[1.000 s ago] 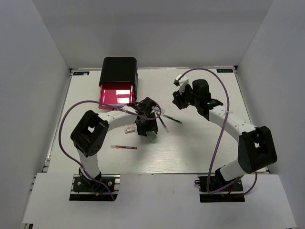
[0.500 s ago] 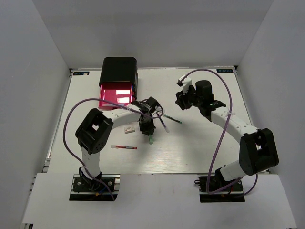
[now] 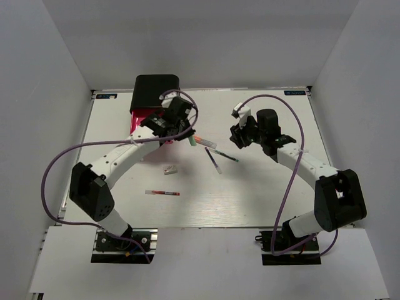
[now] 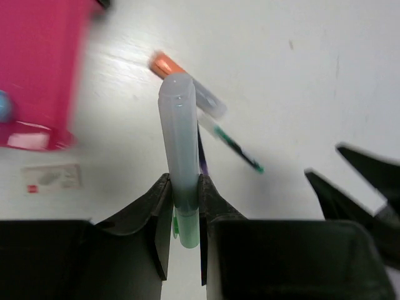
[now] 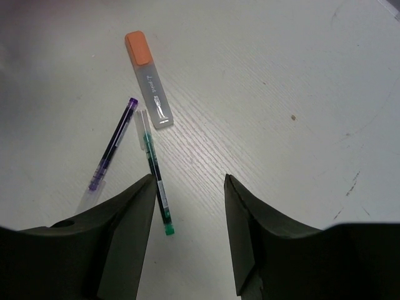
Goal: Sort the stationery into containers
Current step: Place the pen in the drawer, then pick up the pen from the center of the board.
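At the right of the chest (image 3: 156,92), next to its open pink drawer (image 3: 142,122): left gripper (image 4: 183,182), jaws nearly shut, clamped on the green marker (image 4: 180,134).
- The marker is pinched near its green end. Its pale end sticks out past the fingertips and, in the wrist view, points at the orange marker (image 4: 190,87).
- Nothing else touches the jaws.

Right gripper (image 5: 189,181): jaws about halfway apart, with the green-tipped pen's end seen on the table between them. It holds nothing and touches nothing. It hangs at mid-table, right of the loose pens.

Lying on the table:
- Orange marker, between the two grippers.
- Purple pen (image 5: 112,153) and green-tipped pen (image 5: 154,178), just below the orange marker. Their top ends are close together and they splay apart lower down. The green-tipped pen is nearer the right gripper.
- Eraser (image 3: 169,169), nearer the bases, apart from the pens.
- Red pen (image 3: 162,192), closest to the bases, lying crosswise.
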`<state>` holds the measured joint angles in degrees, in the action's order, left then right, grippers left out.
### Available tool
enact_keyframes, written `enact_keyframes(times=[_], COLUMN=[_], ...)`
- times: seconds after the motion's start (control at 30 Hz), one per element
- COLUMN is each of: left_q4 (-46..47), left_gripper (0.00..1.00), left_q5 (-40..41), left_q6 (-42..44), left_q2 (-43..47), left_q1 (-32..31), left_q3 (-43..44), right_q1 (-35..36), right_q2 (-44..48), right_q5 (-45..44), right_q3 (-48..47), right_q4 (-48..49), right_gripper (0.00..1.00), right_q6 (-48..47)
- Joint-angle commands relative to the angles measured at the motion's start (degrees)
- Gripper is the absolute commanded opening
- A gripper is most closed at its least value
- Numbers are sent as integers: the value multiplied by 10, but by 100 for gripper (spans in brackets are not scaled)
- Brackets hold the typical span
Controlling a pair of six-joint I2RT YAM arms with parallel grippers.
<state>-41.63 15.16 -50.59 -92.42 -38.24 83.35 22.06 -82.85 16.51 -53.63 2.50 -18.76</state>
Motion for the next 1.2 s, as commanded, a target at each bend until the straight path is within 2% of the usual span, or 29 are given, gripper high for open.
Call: enact_keyframes(times=[0.0,0.2,0.43,0.5,0.63,0.67,0.77,0.9,1.03,1.1,1.17], left_q4=[-43,-43,-25,-19,-19,-14,-14,-14,0,20,58], left_gripper=[5,5,6,9,42,55,68,72,72,71,70], left_q5=[99,136,124,118,118,118,118,118,110,98,46], left_q6=[-13,-36,-65,-65,-65,-65,-58,-53,-34,-8,37], left_q2=[15,21,8,-6,-7,-7,7,39,83,126,162], left_q1=[41,106,170,175,186,186,186,186,186,186,186], left_q3=[17,35,35,30,24,24,24,24,19,-6,-53], right_q1=[-2,-1,0,0,0,0,0,3,16,27,44], right_q2=[16,8,1,-2,-13,-24,-43,-108,-199,-255,-296], right_q5=[19,26,32,33,44,48,74,131,165,167,168], right_q3=[5,8,9,9,5,3,-17,-78,-167,-228,-263], right_q4=[29,36,39,40,38,36,23,8,-24,-52,-92], right_gripper=[54,54,54,56,65,66,68,68,69,70,74], right_q6=[-22,-31,-35,-40,-67,-79,-103,-130,-162,-172,-176])
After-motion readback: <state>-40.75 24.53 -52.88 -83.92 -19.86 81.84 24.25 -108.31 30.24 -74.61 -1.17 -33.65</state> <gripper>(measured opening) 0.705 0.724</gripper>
